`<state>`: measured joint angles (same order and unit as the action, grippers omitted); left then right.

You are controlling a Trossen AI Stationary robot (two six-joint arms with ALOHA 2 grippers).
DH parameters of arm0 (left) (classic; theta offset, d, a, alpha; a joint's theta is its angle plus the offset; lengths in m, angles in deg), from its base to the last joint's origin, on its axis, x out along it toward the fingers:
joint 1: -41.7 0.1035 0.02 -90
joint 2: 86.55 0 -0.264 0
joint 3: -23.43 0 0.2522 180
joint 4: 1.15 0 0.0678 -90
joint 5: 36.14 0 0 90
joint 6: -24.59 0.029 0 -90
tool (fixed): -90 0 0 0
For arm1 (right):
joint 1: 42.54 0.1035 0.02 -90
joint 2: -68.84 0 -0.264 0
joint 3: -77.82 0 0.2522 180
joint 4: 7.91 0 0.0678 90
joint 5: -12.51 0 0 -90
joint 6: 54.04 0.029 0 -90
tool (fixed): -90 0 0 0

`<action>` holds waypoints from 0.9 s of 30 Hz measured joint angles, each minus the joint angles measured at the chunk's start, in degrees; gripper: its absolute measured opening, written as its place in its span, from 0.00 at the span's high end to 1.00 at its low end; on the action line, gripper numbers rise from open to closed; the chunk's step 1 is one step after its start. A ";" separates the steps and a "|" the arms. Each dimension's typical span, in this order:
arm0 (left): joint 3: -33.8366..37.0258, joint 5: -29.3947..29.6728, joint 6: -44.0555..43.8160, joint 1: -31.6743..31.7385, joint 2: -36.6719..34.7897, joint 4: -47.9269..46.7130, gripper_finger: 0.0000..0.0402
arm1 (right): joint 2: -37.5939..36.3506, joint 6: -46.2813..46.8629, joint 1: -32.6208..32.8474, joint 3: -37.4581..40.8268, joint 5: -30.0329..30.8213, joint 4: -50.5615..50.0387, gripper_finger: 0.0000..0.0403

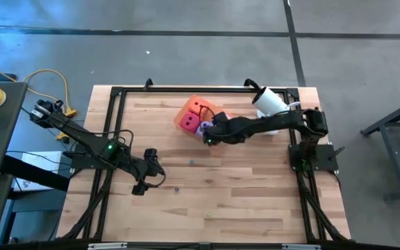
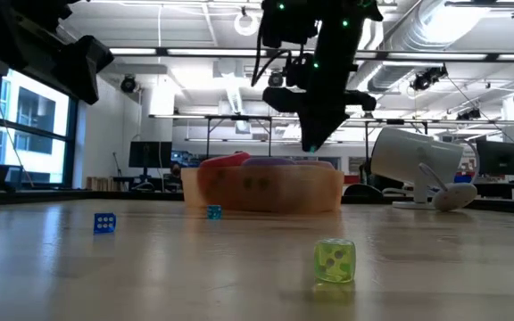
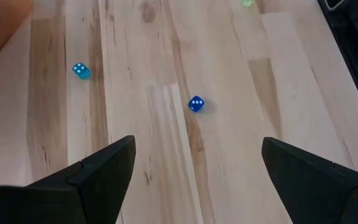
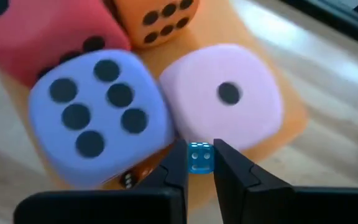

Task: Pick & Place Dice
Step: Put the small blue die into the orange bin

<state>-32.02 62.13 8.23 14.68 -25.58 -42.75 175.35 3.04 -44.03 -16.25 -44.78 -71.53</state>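
Looking down from the high view, I am seeing the right hand hanging over the tray just above the centre of the frame. In the right wrist view its fingers are pinching a small light-blue die between their tips, right over the seam between the purple die and the light pink die. Those two soft cubes are sitting side by side in the translucent orange tray, touching, with the red-magenta die and the orange die behind them toward the upper left of that frame.

I am watching the left hand waiting at lower left of the high view, above bare wood, its fingers spread wide with nothing between them. Through the left wrist camera I am seeing a dark blue die near mid-frame, a cyan die at upper left, and a green speck at the top edge, all lying apart on the table.

In the low view a green die is sitting nearest the camera at lower right of centre. A white lamp-like object is lying at the upper right of the table.
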 joint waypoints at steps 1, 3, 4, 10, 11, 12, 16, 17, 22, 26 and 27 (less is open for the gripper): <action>0.00 0.00 0.05 -0.15 0.00 -0.28 0.15 | 0.00 -0.01 0.04 0.00 -0.36 0.00 0.91; 0.00 0.04 0.05 -0.42 0.00 -0.78 0.15 | 0.00 -0.29 0.39 0.00 -1.07 0.29 0.91; 0.00 0.04 0.05 -0.49 0.00 -0.86 0.15 | 0.00 -0.61 0.52 0.00 -1.64 0.92 0.90; 0.00 0.04 0.00 -0.49 0.00 -0.83 0.15 | 1.60 -1.49 0.36 0.02 -4.69 1.73 0.90; 0.00 0.06 0.01 -0.49 0.00 -0.85 0.15 | 1.90 -1.42 0.30 0.07 -4.55 1.47 0.90; 0.00 0.04 0.00 -0.49 0.00 -0.82 0.15 | 2.02 -1.63 0.24 0.07 -4.53 1.50 0.90; 0.00 0.07 -0.02 -0.49 0.00 -0.31 0.15 | 2.33 -3.94 1.38 0.01 -2.47 2.10 0.85; 0.00 0.07 -0.02 -0.49 0.00 -0.19 0.15 | 2.33 -4.33 1.81 0.02 -1.56 1.86 0.82; 0.00 0.09 -0.11 -0.49 0.00 1.16 0.15 | 2.29 -4.42 2.44 0.00 -1.04 1.74 0.61; 0.00 0.11 0.02 -0.49 0.00 1.53 0.15 | 2.29 -4.33 2.14 0.00 2.14 1.98 0.48; 0.00 0.11 0.02 -0.49 0.00 1.53 0.15 | 2.29 -4.33 2.18 0.00 2.90 2.04 0.45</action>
<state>-32.02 62.24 8.25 14.20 -25.58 -41.21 177.65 -1.29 -41.85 -16.25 -41.89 -69.48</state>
